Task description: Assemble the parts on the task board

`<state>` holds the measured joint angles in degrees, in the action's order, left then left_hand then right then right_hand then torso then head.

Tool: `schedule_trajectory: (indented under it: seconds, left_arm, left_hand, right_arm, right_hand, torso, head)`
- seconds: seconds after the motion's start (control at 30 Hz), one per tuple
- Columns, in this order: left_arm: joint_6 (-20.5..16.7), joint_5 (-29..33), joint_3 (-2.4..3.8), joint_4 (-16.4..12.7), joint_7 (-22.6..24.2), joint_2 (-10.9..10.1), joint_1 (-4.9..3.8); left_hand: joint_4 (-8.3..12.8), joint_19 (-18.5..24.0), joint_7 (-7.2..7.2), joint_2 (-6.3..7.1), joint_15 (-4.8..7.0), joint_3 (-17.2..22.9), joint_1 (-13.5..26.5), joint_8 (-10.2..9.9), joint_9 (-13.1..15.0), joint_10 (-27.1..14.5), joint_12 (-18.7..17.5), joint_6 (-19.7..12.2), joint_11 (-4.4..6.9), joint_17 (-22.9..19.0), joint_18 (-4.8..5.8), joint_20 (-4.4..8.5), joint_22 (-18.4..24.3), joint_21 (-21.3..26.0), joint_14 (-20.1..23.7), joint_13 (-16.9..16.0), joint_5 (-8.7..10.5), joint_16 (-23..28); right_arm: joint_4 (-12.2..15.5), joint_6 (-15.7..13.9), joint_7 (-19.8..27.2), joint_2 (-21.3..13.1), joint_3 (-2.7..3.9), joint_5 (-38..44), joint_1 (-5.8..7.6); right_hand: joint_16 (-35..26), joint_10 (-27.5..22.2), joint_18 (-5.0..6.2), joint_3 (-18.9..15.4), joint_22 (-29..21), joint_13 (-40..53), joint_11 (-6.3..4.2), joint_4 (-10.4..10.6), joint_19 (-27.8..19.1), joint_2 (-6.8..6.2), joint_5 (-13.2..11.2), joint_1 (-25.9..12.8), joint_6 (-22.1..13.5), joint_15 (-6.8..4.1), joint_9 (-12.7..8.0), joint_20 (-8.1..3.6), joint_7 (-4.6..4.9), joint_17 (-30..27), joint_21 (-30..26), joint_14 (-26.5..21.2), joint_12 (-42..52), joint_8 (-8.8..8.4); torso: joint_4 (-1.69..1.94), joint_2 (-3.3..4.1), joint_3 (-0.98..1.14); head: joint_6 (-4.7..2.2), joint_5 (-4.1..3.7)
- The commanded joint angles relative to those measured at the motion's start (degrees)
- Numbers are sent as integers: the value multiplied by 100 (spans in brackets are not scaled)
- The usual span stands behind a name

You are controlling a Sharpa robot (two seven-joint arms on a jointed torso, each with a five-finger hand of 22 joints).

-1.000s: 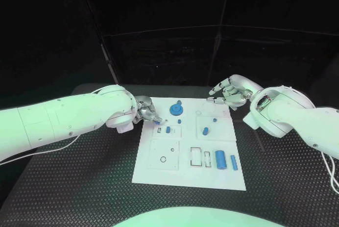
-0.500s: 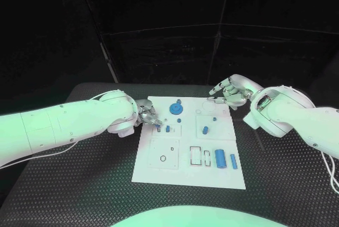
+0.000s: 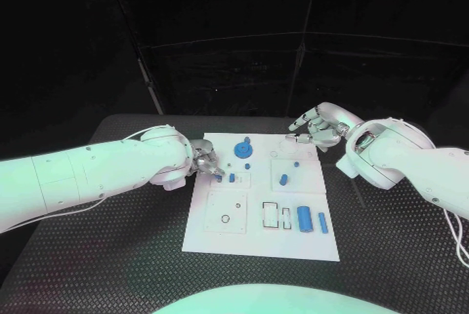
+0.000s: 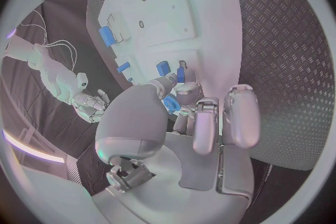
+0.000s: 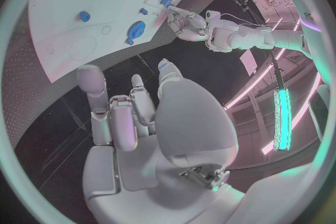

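Where the task board [image 3: 225,234] lies, left hand [image 3: 205,158] at its edge.

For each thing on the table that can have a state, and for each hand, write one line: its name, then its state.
Left hand: over the board's left edge, fingers pinching a small blue part.
Right hand: above the board's far right corner, fingers apart, holding nothing.
Task board: flat on the table.
Blue gear: on the board near its far edge.
Blue cylinder: lying on its side on the board.
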<state>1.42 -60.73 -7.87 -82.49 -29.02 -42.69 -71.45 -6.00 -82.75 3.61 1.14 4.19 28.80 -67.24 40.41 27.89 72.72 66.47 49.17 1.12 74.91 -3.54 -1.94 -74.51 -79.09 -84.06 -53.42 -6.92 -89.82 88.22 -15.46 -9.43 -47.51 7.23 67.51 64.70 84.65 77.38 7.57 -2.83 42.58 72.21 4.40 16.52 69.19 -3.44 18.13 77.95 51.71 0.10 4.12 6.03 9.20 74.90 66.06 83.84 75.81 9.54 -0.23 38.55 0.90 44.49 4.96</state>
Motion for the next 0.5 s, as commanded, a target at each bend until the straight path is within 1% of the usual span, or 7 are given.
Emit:
schedule_trajectory:
  seconds: [0.03, 0.5]
  left_arm:
    - [283, -111, 2, 3, -22, 21, -3]
    - [475, -188, -1, 39, -44, 58, 0]
  left_hand:
    - [645, -48, -37, 7, 19, 670, -49, 34, 6, 25, 10, -6, -10, 1509, 0, -2, 6, -9, -594, 2, -19, -18]
    - [649, -45, -38, 16, 19, 680, -46, 37, 8, 20, 3, -9, -10, 1509, -1, -2, 11, -4, -594, 12, -18, -18]
  right_arm:
    - [8, 10, 53, 5, 3, -7, 9]
    - [9, 7, 53, 3, 2, -7, 9]
  right_hand:
    - [-36, -11, 70, -41, 1, -1, -24, -3, -9, 63, 23, 3, -45, -39, -7, -27, -7, 412, -34, 372, -27, 30]
    - [-37, -13, 71, -42, -6, -3, -24, -3, -12, 63, 23, 3, -45, -39, -7, -27, -7, 410, -37, 371, -28, 30]
  torso:
    - [-1, -1, 1]
    - [1, -2, 0]
  head:
    - [3, 6]
    - [16, 7]
